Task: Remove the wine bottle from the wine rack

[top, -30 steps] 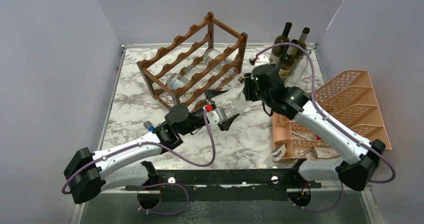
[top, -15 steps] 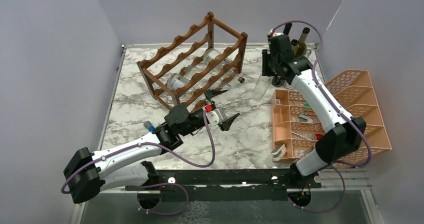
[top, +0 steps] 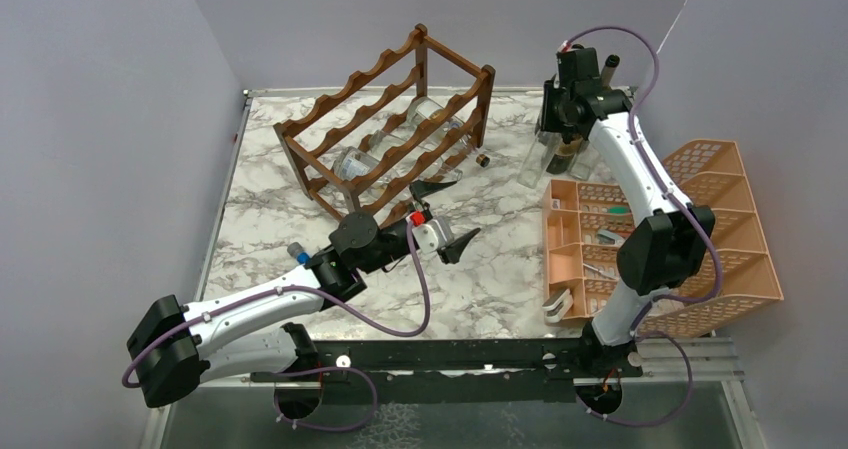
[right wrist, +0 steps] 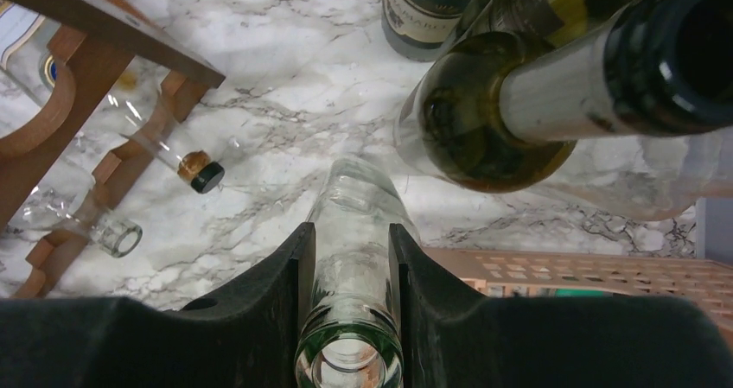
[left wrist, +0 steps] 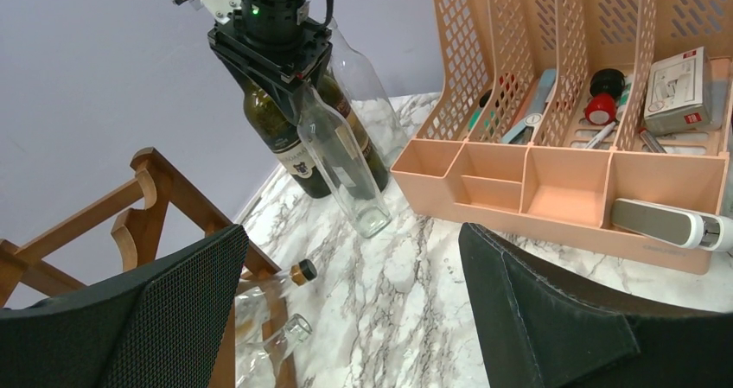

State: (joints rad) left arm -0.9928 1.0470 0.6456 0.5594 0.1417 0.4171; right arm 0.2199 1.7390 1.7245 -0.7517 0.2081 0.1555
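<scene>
Jaws of the right gripper (right wrist: 350, 232) are clamped on the neck of a clear empty glass wine bottle (right wrist: 356, 194), just under its lip. The left gripper (left wrist: 346, 319) is spread wide with nothing between its black mesh pads (left wrist: 173, 310), parked mid-frame in the overhead view. The held bottle is off the dark brown wooden two-tier wine rack (top: 385, 119). It hangs tilted at the upper right of the overhead view, base low over the white grey-veined marble table (top: 480, 269); contact cannot be told. It sits just beside a cluster of upright dark green glass bottles (left wrist: 281, 133) and near the far corner of the orange plastic tray organiser (top: 640, 239). Other clear bottles (top: 440, 119) lie in the rack's lower tier, necks poking toward the right. Handling, as judged: empty, so light; rigid, smooth and likely slippery, and breakable against its glass neighbours. The neck is the sensible hold, the lip acting as a stop, though a neck grip lets the body swing. Writing: the held bottle carries no label. A dark bottle shows a pale label with a crest-like mark, text too blurred to read. A white box (left wrist: 678, 77) in the organiser has a red mark, print too small.
</scene>
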